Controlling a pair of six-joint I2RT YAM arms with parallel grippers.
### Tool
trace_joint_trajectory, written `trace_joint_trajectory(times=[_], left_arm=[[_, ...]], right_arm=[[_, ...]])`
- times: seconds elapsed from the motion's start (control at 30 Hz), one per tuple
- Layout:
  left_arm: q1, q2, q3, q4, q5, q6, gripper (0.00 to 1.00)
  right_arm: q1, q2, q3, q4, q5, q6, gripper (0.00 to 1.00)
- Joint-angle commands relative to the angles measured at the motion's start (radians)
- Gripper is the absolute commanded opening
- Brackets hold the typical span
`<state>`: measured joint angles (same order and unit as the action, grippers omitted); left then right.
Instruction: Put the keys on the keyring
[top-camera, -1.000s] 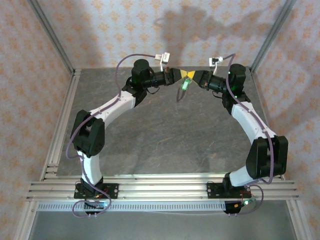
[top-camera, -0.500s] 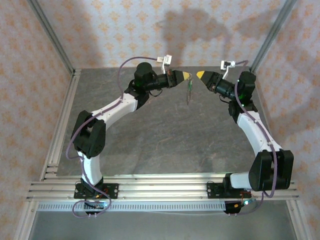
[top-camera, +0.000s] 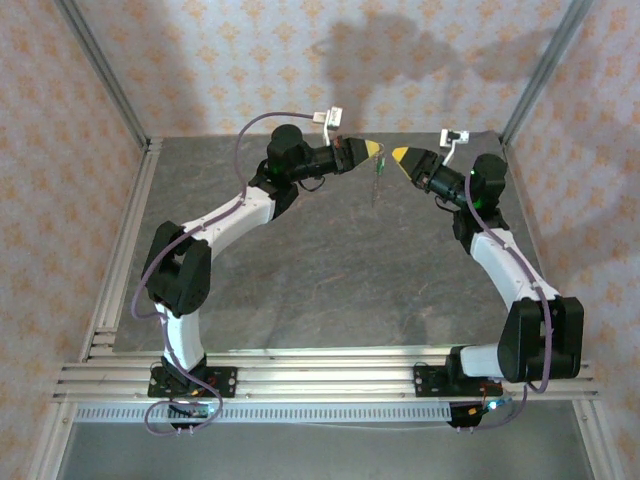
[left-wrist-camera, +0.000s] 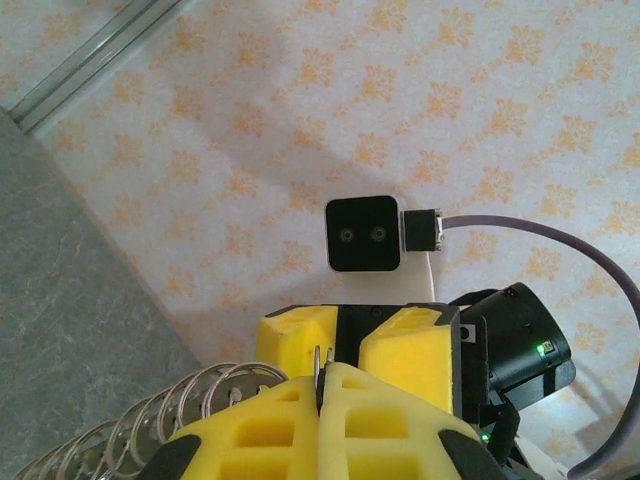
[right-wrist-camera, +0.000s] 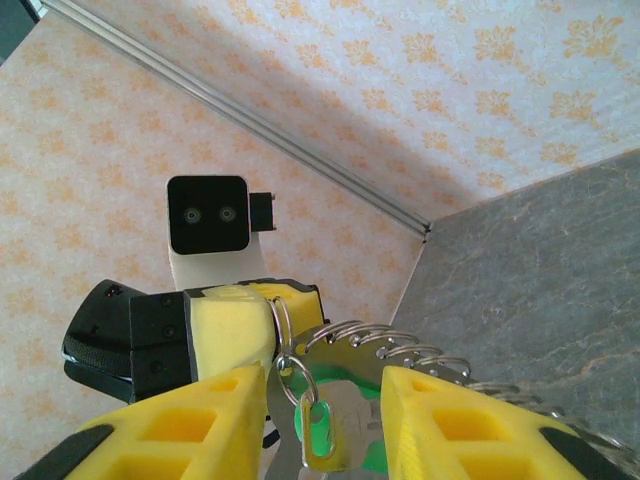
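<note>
Top external: keyring held aloft over the far end of the grey stone-patterned table.
You had the left gripper clamped tight on the silvery coiled-wire keyring, a thin ring of it pinched between the yellow foam fingertips. The tiny key with a bright green plastic head dangled from a small loop on that keyring. Your right gripper faced the left one, near it but apart, jaws parted, gripping nothing.

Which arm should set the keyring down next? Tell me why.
Left, probably: the left gripper has its jaws shut on the keyring, the key hanging below, while the right gripper stands open and holds nothing.
</note>
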<state>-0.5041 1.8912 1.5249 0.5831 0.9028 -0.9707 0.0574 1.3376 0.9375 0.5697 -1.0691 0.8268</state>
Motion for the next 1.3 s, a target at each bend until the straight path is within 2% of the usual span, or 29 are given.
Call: trace_joint_trajectory(times=[0.0,0.4,0.67,0.83,1.27], left_arm=[[-0.005,-0.04,0.011,0.068,-0.013,-0.006,0.0],[-0.006,-0.037,0.031,0.049,-0.009,0.0,0.0],[-0.007,-0.032,0.041,0.045,-0.012,-0.002,0.0],[-0.008,-0.03,0.043,0.044,-0.013,-0.002,0.0],[-0.008,-0.035,0.035,0.059,-0.018,-0.005,0.0]], right_arm=[[0.021,-0.023,0.008,0.051,0.023,-0.015,0.35],[0.056,0.01,0.05,0.024,0.033,-0.045,0.32],[0.062,0.014,0.032,0.084,-0.008,-0.014,0.17],[0.061,0.011,0.022,0.089,-0.013,-0.012,0.01],[0.095,0.031,0.012,0.088,-0.024,-0.011,0.0]])
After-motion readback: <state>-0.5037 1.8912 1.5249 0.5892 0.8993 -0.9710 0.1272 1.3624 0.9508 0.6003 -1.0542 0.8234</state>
